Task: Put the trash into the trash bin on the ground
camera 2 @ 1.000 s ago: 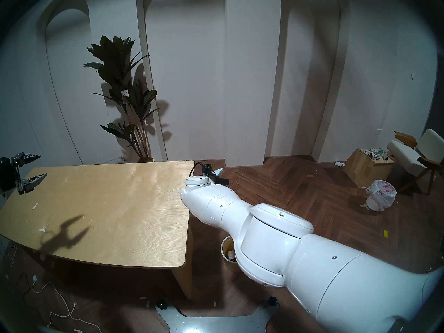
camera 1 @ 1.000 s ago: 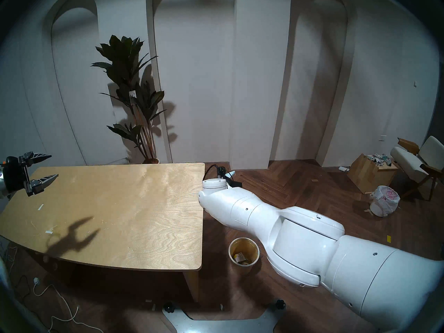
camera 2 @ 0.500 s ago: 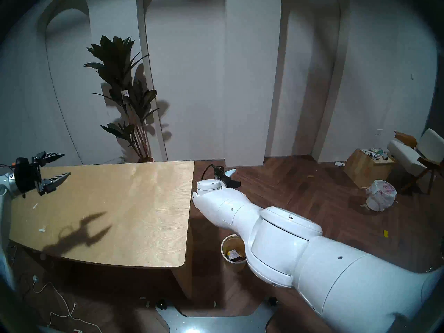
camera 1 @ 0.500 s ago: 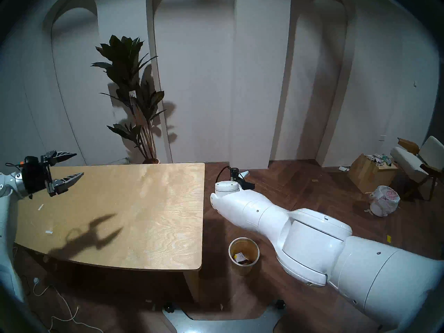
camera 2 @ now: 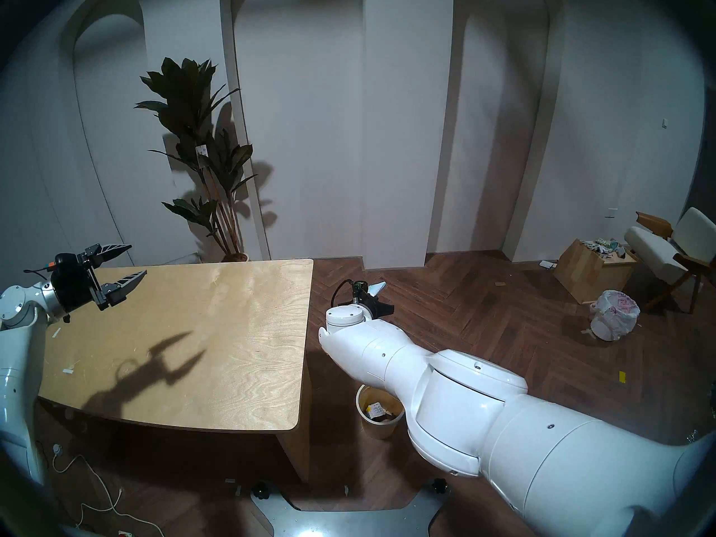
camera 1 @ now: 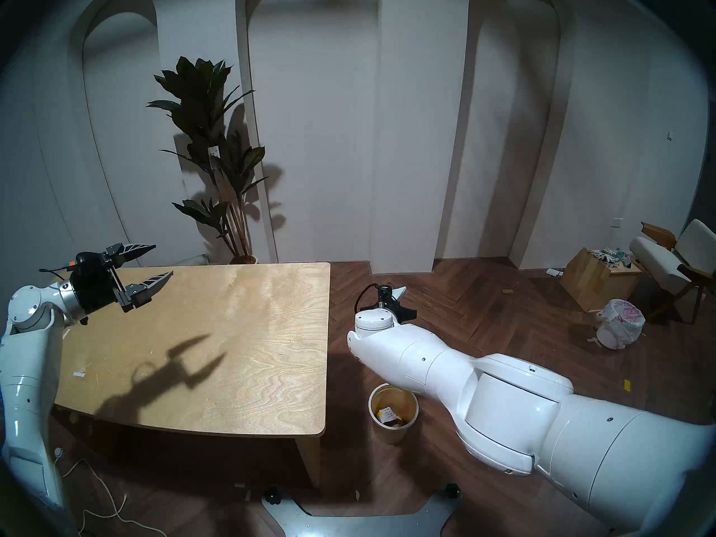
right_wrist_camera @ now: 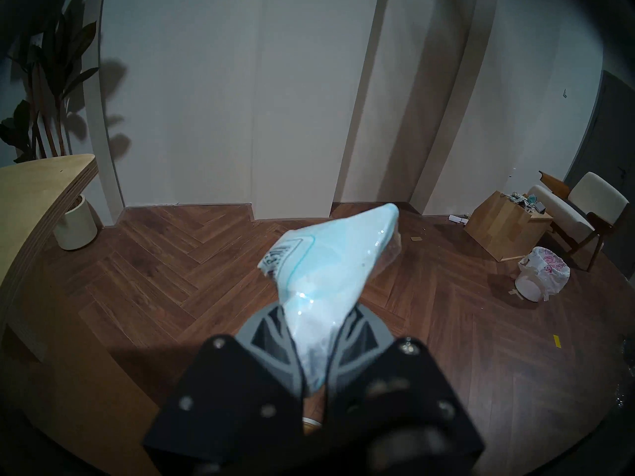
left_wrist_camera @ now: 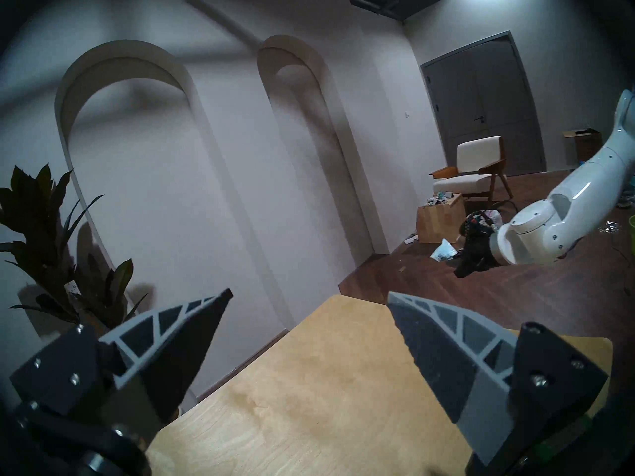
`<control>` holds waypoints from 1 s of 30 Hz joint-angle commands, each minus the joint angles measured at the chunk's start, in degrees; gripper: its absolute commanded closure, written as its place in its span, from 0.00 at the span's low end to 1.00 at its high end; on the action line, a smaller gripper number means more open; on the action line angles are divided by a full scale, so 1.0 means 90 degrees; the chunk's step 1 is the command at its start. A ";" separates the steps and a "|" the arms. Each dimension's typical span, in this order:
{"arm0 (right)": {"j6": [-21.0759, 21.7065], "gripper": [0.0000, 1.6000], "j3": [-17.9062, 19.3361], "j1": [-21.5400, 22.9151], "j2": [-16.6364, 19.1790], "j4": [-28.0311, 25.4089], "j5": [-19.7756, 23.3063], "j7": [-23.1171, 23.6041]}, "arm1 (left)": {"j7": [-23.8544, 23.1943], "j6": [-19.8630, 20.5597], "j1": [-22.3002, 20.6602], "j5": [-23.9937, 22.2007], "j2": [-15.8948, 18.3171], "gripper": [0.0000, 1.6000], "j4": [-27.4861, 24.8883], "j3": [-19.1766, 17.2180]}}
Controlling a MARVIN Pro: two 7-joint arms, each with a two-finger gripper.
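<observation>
The wooden table [camera 1: 217, 331] is the thing to steer by here. Off its right edge, out over the dark herringbone floor [camera 1: 484, 300], the right gripper [right_wrist_camera: 314, 331] has its two fingers pinched hard together on the soft teal-white pouch [right_wrist_camera: 330, 259] — the pouch sticks out forward from between them, crumpled at the pinch and fanning wider toward its far end, hanging in the air clear of the floor. From the head view only a pale tip of it shows past the black wrist, beyond the table's far right corner. The small round cream-yellow bin [camera 1: 393, 412] stands on the floor just beside the table's near right corner, partly tucked under the white right forearm [camera 1: 445, 365]; inside it lie a couple of small packages [camera 1: 391, 415], one pale, one dark, too small to read — the pouch is well apart from that bin, farther from me and higher. Over the table's far left corner the left gripper [camera 1: 145, 267] hangs with its fingers spread wide and nothing between them, pointing across the tabletop and throwing a forked shadow [camera 1: 178, 369] onto the wood. Behind the table a tall potted plant [camera 1: 217, 152] stands against the white arched wall
</observation>
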 commanded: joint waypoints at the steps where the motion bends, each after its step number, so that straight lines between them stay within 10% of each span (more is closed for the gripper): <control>1: -0.0416 1.00 -0.0051 -0.0030 0.0189 -0.0278 -0.0121 0.0132 | 0.0770 0.0397 -0.0116 0.0427 -0.0256 0.00 -0.0367 -0.0181; 30: -0.1035 1.00 -0.0284 -0.0442 0.0788 -0.0323 -0.0178 0.1116 | 0.4039 0.3162 0.0028 0.2930 -0.1922 0.00 -0.2641 -0.0338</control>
